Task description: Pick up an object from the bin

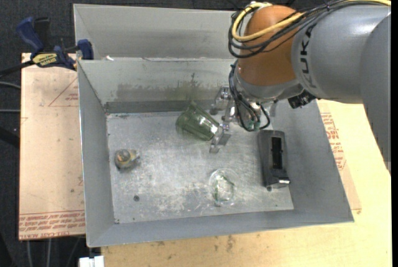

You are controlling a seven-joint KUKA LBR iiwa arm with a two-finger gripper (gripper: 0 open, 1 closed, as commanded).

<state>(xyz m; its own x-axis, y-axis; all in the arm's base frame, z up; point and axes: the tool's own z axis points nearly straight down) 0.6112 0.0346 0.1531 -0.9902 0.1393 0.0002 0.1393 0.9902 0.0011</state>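
Bin [93, 154]: grey metal, with sloping walls and a scuffed, speckled floor.
Arm [348, 51]: grey, reaching in from the right; an orange cover [267, 48] sits at its wrist, with yellow and black cables looped over it.
Gripper [222, 127]: low over the floor, in the far middle part of the bin, below the orange cover.
Grip: cannot tell whether it is released or clenched, nor whether it grasps anything.
Glass [196, 123]: greenish and see-through, lying on its side near the foot of the back wall, slanting from upper left to lower right. Its right end is at the gripper; I cannot tell if the two touch. It is the thing nearest the tool.
Black block [273, 160]: long and flat, lying lengthwise towards the right wall, just right of the gripper and apart from the glass.
Clear scrap [222, 188]: a small crumpled see-through piece on the near floor, below the gripper and well apart from it.
Round lump [126, 159]: small, brownish-grey, alone on the left of the floor, well apart from everything else.
Layout: the four things lie singly, none heaped.
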